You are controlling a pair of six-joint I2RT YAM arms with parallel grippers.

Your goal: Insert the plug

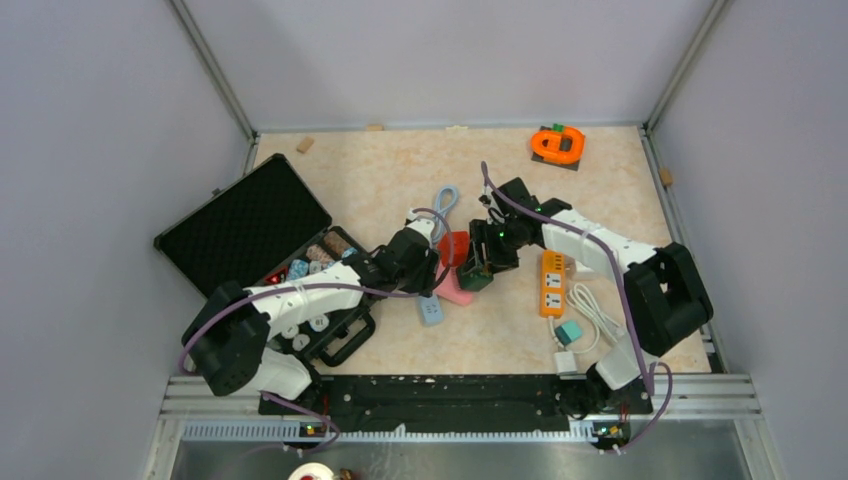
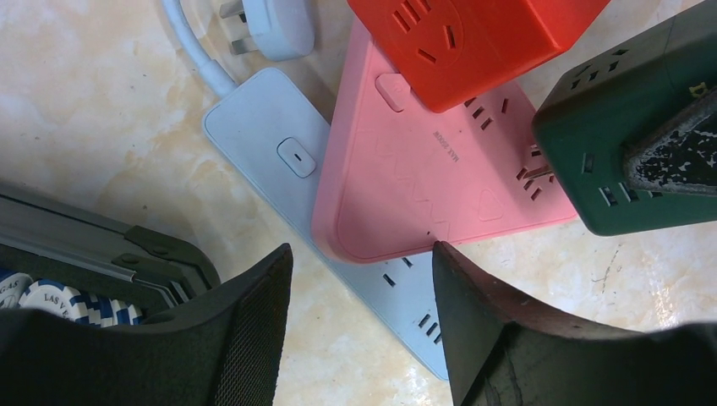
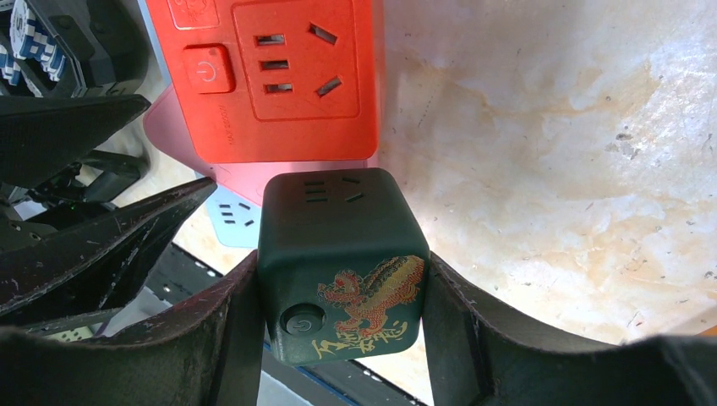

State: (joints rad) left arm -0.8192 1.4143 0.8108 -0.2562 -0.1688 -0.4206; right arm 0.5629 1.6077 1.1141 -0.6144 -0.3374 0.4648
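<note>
My right gripper (image 3: 340,262) is shut on a dark green cube adapter (image 3: 338,254) with a dragon print, holding it by two opposite sides. In the left wrist view the green cube (image 2: 609,144) sits at the right edge of a pink triangular power strip (image 2: 423,178), with metal prongs showing where the two meet. A red cube socket (image 2: 473,42) sits on the pink strip's far part. My left gripper (image 2: 363,262) is open and empty over the pink strip's near corner. A light blue power strip (image 2: 270,135) lies under the pink one.
A white three-pin plug (image 2: 275,25) lies by the blue strip's cable. An open black case (image 1: 250,235) with poker chips stands left. An orange power strip (image 1: 552,283), white cable (image 1: 590,310) and teal plug (image 1: 569,331) lie right. An orange object (image 1: 557,145) sits far back.
</note>
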